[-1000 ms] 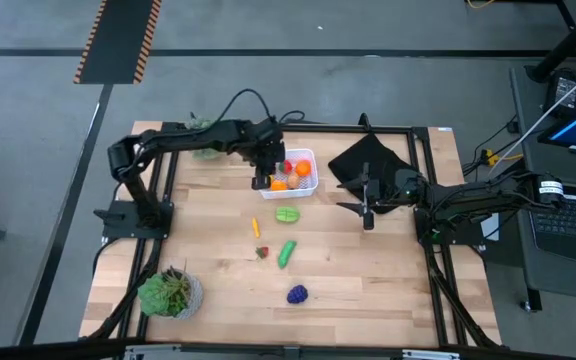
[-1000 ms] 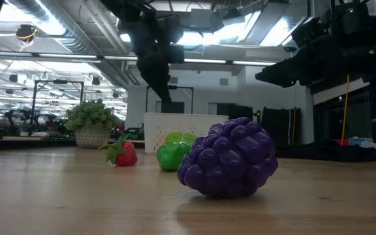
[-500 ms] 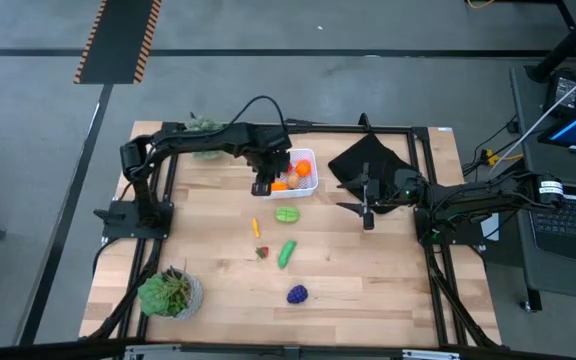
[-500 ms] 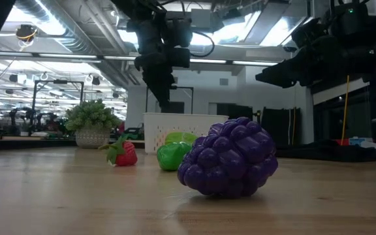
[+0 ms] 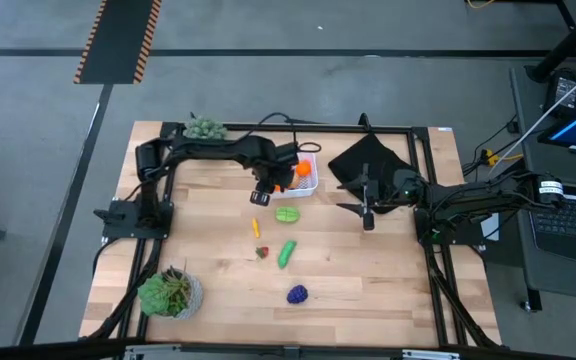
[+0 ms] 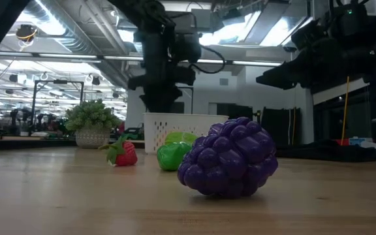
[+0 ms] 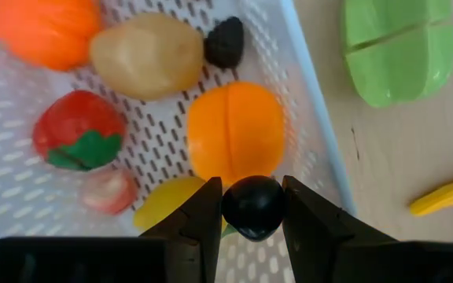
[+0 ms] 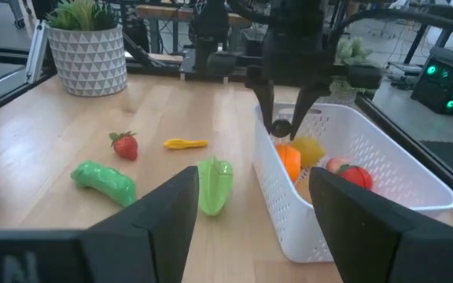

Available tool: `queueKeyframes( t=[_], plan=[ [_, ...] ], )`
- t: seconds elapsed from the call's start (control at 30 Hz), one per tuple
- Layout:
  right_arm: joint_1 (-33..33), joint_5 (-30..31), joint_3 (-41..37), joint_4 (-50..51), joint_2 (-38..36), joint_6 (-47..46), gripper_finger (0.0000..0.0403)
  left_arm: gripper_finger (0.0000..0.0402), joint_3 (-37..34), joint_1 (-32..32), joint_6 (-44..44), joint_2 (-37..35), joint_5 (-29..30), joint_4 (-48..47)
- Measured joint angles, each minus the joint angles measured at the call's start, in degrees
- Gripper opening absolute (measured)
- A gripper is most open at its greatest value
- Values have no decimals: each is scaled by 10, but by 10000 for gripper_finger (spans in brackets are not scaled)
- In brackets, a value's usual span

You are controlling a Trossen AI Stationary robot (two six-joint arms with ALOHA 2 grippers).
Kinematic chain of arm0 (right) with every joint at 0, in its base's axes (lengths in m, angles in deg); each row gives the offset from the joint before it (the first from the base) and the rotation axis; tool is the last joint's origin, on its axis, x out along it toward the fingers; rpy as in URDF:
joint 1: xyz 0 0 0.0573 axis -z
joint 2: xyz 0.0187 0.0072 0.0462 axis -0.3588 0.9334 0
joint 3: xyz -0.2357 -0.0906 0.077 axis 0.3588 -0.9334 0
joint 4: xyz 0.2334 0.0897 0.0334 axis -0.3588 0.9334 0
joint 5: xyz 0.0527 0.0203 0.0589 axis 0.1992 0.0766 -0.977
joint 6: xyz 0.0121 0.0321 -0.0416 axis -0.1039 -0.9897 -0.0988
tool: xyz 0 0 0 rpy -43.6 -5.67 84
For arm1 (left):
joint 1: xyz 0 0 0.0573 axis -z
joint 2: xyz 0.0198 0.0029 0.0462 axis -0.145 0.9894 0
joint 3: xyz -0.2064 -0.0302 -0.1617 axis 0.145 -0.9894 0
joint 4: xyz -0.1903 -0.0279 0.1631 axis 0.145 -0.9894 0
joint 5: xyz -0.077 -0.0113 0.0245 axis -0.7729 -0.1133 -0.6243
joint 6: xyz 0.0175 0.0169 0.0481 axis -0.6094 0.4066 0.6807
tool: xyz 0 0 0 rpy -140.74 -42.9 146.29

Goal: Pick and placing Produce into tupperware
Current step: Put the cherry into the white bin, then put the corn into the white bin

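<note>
Tub [image 5: 302,173], white, at the bench's [image 5: 388,280] far middle, holds several produce pieces. Left pincer [image 7: 252,206] above it clamps a dark berry [image 7: 252,207]; right pincer [image 5: 366,208] waits, fingers apart. Grapes [image 5: 297,294], two green pieces, strawberry and a yellow piece remain outside.

Left arm: reaches from the table's left side toward its far middle, wrist pointing down.
Left gripper [image 7: 252,206]: fingers [image 7: 200,216] clamped on a small dark round piece.
Right arm: stretched in from the table's right edge, held level.
Right gripper [image 5: 367,212]: fingers [image 8: 372,228] parted, holding nothing.
</note>
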Motion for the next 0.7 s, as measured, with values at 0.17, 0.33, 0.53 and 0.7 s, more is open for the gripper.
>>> queueKeyframes(
  t=[0.17,0.33,0.53,0.7],
  plan=[
    [0,0,0,3,0,1,243,102,0,-1,9,13,1,-4],
    [0,0,0,6,0,1,243,120,-1,-5,19,15,2,-2],
    [0,0,0,6,0,2,243,162,-1,-5,17,15,2,-2],
    [0,0,0,7,0,3,243,175,-1,-4,7,15,2,-2]
  ],
)
